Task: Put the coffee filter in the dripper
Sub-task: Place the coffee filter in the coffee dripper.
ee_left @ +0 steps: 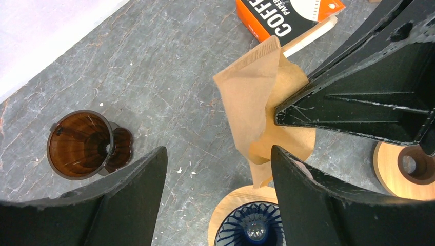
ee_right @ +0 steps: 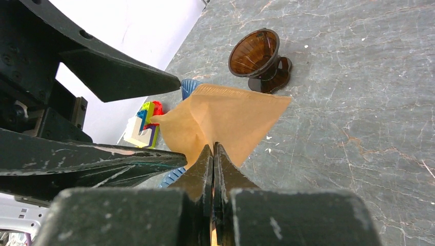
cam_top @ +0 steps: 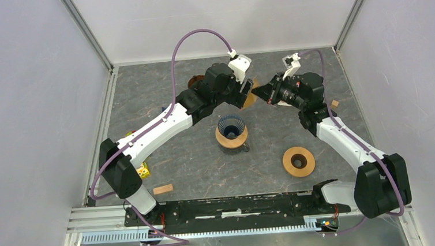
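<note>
A brown paper coffee filter (ee_left: 254, 97) hangs in the air, pinched at one edge by my right gripper (ee_right: 213, 147), which is shut on it. It also shows in the right wrist view (ee_right: 225, 115) and in the top view (cam_top: 251, 95). My left gripper (ee_left: 219, 151) is open, with the filter's lower edge just ahead of its right finger (ee_left: 308, 200). The blue ribbed dripper (cam_top: 231, 126) stands on a wooden base (ee_left: 241, 202) on the table, below and in front of the filter. In the top view the left gripper (cam_top: 243, 92) and right gripper (cam_top: 262, 91) face each other.
A brown glass dripper (ee_left: 79, 144) lies to the back left. An orange filter box (ee_left: 287, 15) lies beneath the right gripper. A wooden ring (cam_top: 298, 161) sits at the front right. Coloured blocks (cam_top: 143, 171) and a wooden block (cam_top: 162, 189) lie near the left base.
</note>
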Robot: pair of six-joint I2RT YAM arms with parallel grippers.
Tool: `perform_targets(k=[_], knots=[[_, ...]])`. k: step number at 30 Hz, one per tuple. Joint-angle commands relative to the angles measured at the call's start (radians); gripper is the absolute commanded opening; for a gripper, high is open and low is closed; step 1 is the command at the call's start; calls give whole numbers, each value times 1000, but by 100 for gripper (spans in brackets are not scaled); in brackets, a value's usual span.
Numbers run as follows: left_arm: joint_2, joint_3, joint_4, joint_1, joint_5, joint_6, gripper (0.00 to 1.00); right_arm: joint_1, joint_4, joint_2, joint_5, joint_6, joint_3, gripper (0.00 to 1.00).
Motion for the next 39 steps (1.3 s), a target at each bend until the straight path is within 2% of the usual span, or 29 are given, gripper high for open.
perform_targets(k=[1,19,33,34,35,39], knots=[[-21,-14,30,5,-12,-20,80,-6,13,-32,1,-1,47,0],[-17,-1,43,5,-26,-21,77,-7,-19,-38,23,-28,49,0],[54,94,-8,8,-27,-71,79,-7,-21,-48,36,-30,31,0],[55,94,-7,8,-27,-71,79,-7,-20,-48,35,-29,29,13],[59,92,-7,8,-27,-71,79,-6,-19,-48,34,-29,29,0],[55,78,-2,10,-32,-70,79,-7,-19,-47,35,-28,32,0]])
